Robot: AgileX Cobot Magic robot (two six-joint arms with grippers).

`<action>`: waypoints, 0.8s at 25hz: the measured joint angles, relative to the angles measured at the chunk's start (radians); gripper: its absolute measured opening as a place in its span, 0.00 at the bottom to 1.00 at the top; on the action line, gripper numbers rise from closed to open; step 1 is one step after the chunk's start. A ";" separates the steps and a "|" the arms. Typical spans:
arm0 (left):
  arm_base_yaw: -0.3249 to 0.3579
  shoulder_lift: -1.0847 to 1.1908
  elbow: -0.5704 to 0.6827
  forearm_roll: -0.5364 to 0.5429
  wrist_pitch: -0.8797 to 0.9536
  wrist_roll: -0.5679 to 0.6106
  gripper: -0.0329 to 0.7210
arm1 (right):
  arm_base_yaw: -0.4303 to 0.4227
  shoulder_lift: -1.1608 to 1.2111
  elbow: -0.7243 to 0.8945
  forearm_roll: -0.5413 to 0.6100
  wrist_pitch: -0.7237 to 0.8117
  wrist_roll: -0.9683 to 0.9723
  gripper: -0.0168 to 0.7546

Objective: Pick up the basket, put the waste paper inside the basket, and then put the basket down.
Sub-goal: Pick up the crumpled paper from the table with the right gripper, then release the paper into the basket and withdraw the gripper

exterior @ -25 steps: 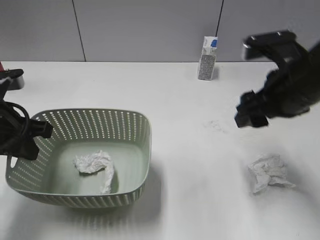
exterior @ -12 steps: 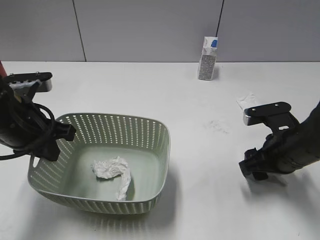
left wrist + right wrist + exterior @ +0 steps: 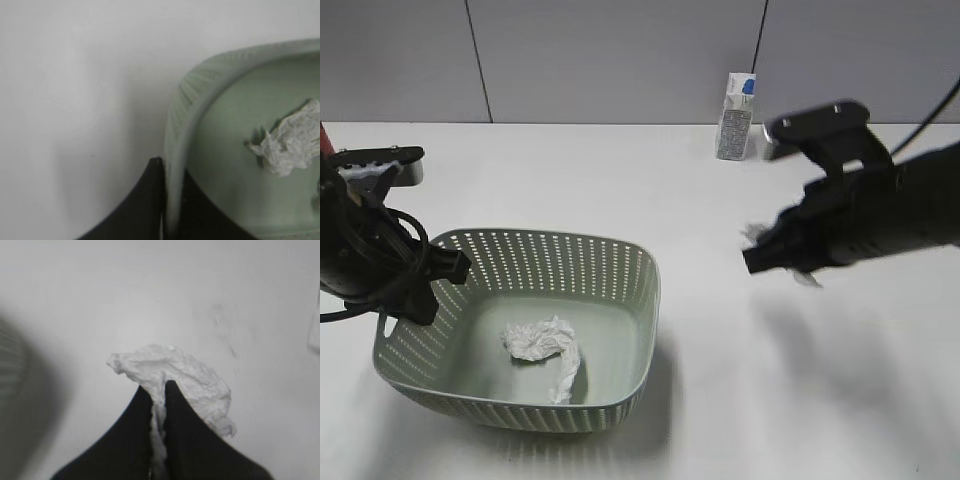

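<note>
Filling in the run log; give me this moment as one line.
left hand: shut on basket rim | right hand: shut on paper wad, off the table | basket holds: one wad | background: carton

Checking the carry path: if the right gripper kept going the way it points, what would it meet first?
Probably bare table: the right gripper, shut on a paper wad, points left and downward, short of the basket. Depth is unclear.

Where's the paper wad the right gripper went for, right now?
The waste paper is pinched in the right gripper, lifted above the table right of centre in the exterior view, to the right of the basket and in front of the carton.
</note>
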 joint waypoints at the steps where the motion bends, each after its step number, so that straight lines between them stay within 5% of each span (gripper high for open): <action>1: 0.000 0.000 0.000 0.000 0.000 0.000 0.05 | 0.038 -0.032 -0.034 0.000 0.010 0.000 0.07; 9: 0.000 0.000 0.000 -0.006 0.001 0.000 0.05 | 0.322 -0.034 -0.262 0.035 0.072 0.000 0.10; 11: 0.000 0.000 0.000 -0.010 -0.001 0.000 0.05 | 0.348 0.010 -0.266 0.081 0.084 0.000 0.22; 15: 0.000 0.000 0.000 -0.014 -0.005 0.000 0.05 | 0.351 0.100 -0.267 0.116 0.093 0.000 0.72; 17: 0.000 0.000 0.000 -0.015 -0.006 0.000 0.05 | 0.349 0.114 -0.271 0.107 0.098 0.000 0.82; 20: 0.000 0.000 0.000 -0.015 -0.006 0.000 0.05 | 0.307 0.114 -0.327 0.085 0.135 0.020 0.84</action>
